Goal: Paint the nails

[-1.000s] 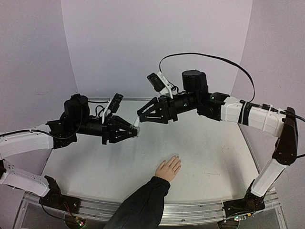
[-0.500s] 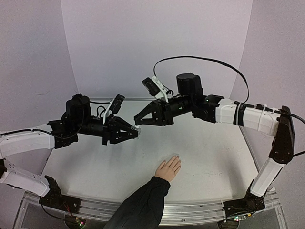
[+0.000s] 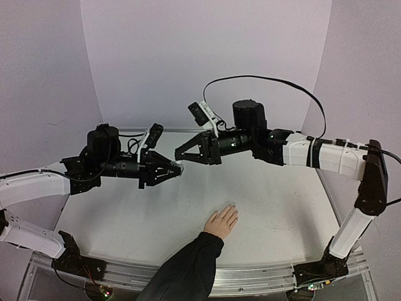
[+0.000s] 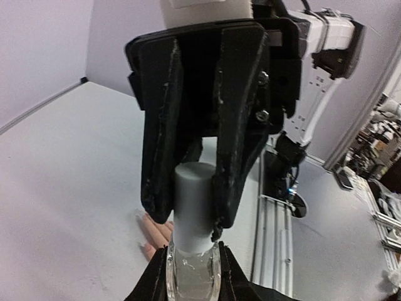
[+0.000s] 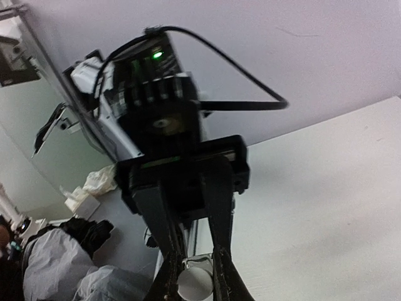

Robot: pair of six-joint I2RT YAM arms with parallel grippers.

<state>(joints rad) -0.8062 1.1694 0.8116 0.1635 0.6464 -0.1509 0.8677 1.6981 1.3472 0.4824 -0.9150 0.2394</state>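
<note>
A light-skinned human hand [image 3: 222, 221] in a dark sleeve lies flat on the white table [image 3: 282, 207], close to its near edge. Its tiny pale nails [image 3: 231, 208] point away from that edge. Beyond the hand and to its left, the two arms meet raised off the table. The left gripper [image 3: 176, 169] is clamped round a small clear glass bottle [image 4: 191, 279], and the right gripper [image 3: 179, 157] is pinched tight on its pale grey cap [image 4: 192, 194]. From the hand, a broad stretch of tabletop runs to the right edge and the back wall.
</note>
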